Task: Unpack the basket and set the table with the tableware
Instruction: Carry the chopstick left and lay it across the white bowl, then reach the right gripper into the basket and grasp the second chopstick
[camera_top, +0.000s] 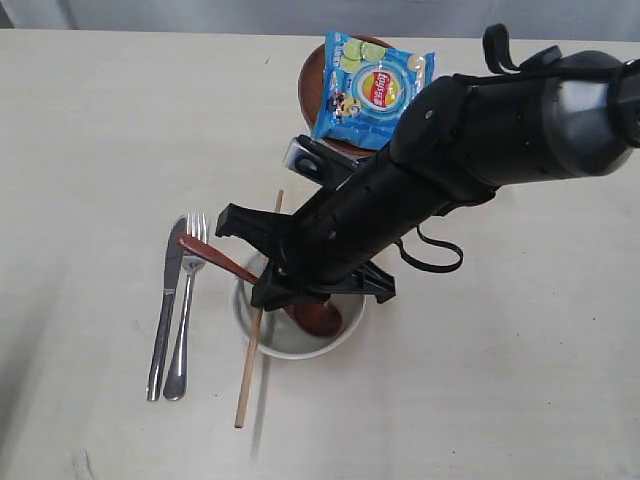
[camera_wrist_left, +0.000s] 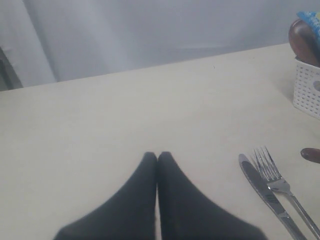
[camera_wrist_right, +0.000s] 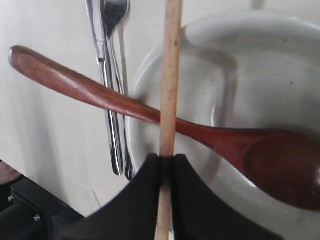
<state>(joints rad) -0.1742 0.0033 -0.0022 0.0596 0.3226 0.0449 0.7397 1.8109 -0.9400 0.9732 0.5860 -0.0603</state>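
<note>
Gripping a chopstick (camera_wrist_right: 170, 75) tight in the right hand (camera_wrist_right: 166, 158), low over the bowl (camera_wrist_right: 260, 60) and its spoon (camera_wrist_right: 100, 95); likely meant for laying across the bowl. Holding the left hand (camera_wrist_left: 157, 156) clenched and empty, aside.

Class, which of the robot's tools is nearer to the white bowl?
Right. The right tool grips a chopstick over the bowl; the left tool hovers over the table, beyond the knife.

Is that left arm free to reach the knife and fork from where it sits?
Probably yes. The left pincer, shut and empty, has only bare table between it and the knife and fork. The wooden spoon handle crosses over them near the tines, which might hamper lifting.
</note>
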